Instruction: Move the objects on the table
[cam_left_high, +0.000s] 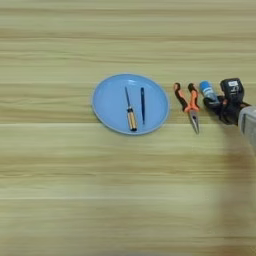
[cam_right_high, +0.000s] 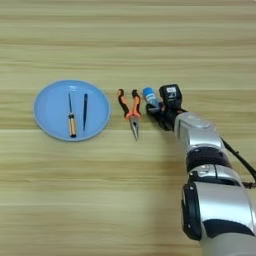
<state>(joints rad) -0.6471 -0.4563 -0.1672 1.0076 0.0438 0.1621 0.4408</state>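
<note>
A round blue plate (cam_right_high: 50, 125) is sitting on the wooden table (cam_left_high: 125, 200), carrying 2 things side by side: a thin screwdriver (cam_left_high: 130, 111) with an amber handle on the left and a thin black stick (cam_left_high: 142, 105) on the right, not touching. Just right of the plate, orange-handled pliers (cam_right_high: 131, 111) are lying with tips toward the near edge. The right gripper (cam_right_high: 156, 111) is reaching in beside the small blue-capped tube (cam_right_high: 150, 96); whether its fingers are gripping the tube cannot be told.
</note>
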